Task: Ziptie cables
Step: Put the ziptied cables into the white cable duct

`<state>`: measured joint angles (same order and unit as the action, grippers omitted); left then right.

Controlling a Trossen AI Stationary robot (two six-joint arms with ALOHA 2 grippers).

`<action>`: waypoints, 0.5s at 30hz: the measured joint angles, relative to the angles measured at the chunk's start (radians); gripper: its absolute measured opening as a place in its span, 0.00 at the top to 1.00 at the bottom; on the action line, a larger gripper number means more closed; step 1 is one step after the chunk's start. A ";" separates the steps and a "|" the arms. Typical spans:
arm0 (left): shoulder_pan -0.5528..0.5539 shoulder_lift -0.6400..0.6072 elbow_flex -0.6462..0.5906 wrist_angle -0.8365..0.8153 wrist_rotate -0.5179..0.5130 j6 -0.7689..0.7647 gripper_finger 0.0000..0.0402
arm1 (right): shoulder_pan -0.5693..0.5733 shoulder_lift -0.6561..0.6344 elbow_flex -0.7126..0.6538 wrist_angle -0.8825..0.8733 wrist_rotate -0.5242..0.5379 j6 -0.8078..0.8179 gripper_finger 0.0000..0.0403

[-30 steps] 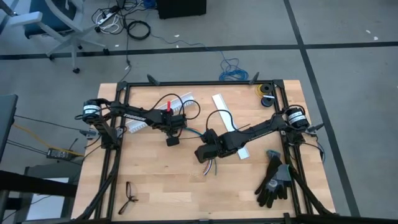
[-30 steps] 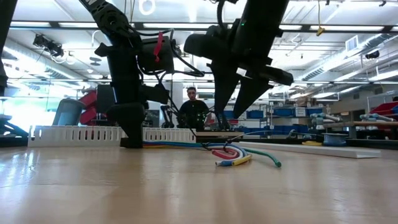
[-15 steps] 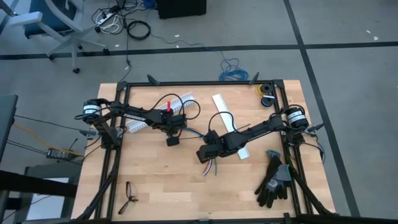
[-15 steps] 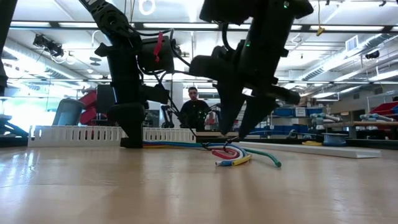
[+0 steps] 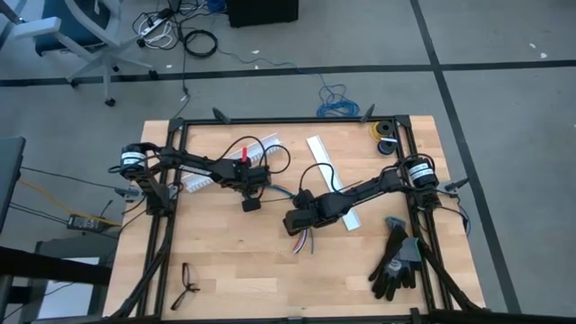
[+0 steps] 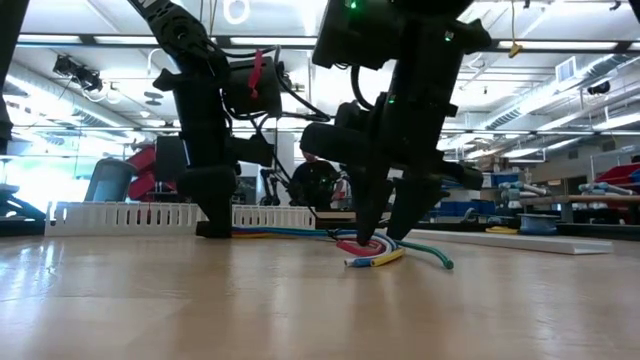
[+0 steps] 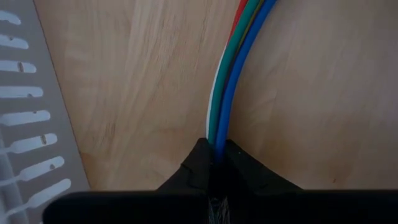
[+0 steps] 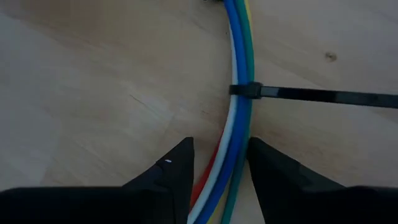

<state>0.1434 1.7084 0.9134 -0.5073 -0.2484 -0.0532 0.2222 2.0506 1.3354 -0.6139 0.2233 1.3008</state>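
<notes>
The cables (image 5: 290,200), a bundle of red, green, blue, yellow and white wires, lie on the wooden table. Their free ends (image 6: 375,258) curl toward the near side. A black ziptie (image 8: 247,90) circles the bundle, and its tail (image 8: 323,95) lies flat on the wood. My left gripper (image 5: 250,203) is shut on the cables near the table's middle. My right gripper (image 5: 297,227) stands open and low over the bundle. In the right wrist view its fingers (image 8: 180,165) stand one on each side of the wires, a short way from the ziptie. My left gripper pinches the bundle (image 7: 216,140) between its two fingers from above, slanting down. The wires run straight out from the fingertips and lie on the table. My right gripper straddles the cables (image 8: 233,155) from above; whether its fingers touch them, I cannot tell.
A white slotted channel lies at the back left and a flat white strip at the back middle. Black gloves (image 5: 396,261) lie at the near right, glasses (image 5: 187,283) at the near left, and tape rolls (image 5: 385,131) at the far right corner. A black frame borders the table.
My right gripper has come down onto the cables and rolled a little; its fingertips, which hung above the wires, now reach the table on either side of them. The cables and my left gripper have kept still.
</notes>
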 joint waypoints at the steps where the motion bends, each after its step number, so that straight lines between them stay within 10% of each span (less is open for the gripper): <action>1: 0.001 0.000 0.000 -0.001 -0.009 0.000 0.93 | 0.005 0.000 0.001 -0.002 -0.011 0.007 0.66; 15: 0.048 0.002 0.002 0.047 -0.035 -0.007 0.93 | 0.076 0.008 0.028 -0.017 -0.090 0.035 0.82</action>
<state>0.1918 1.7103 0.9154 -0.4598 -0.2838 -0.0601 0.2986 2.0584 1.3638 -0.6311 0.1333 1.3357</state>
